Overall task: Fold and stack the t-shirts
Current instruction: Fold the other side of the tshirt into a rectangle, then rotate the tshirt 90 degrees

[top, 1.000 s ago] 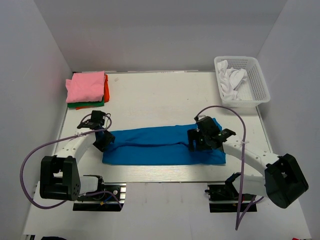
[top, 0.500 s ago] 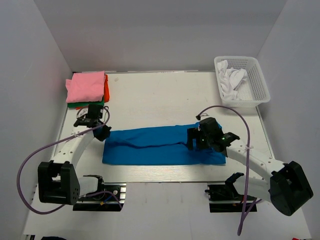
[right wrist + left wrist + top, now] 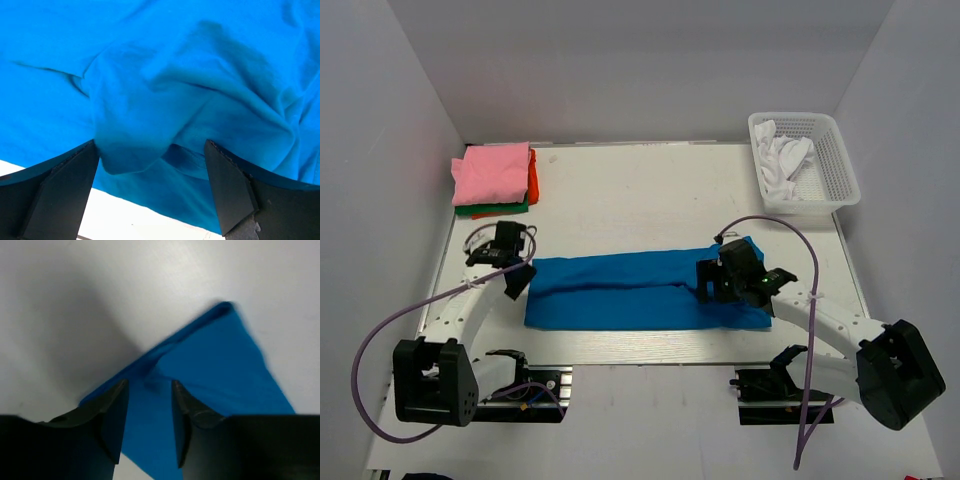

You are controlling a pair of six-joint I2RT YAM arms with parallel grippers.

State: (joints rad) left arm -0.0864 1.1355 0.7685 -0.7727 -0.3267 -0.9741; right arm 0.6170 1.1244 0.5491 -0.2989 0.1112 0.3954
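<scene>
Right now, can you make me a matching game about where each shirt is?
Things:
1. blue t-shirt
2. pink t-shirt
3. white t-shirts

Places:
A. folded, on top of the orange t-shirt
B. bunched up inside the basket
C. stretched long across the middle of the table

Pairs: 1-C, 2-A, 3-B

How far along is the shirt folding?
Pink, orange and green shirts sit folded in a stack. The blue shirt is a long strip, with jaws over each end. White shirts wait in the basket.
</scene>
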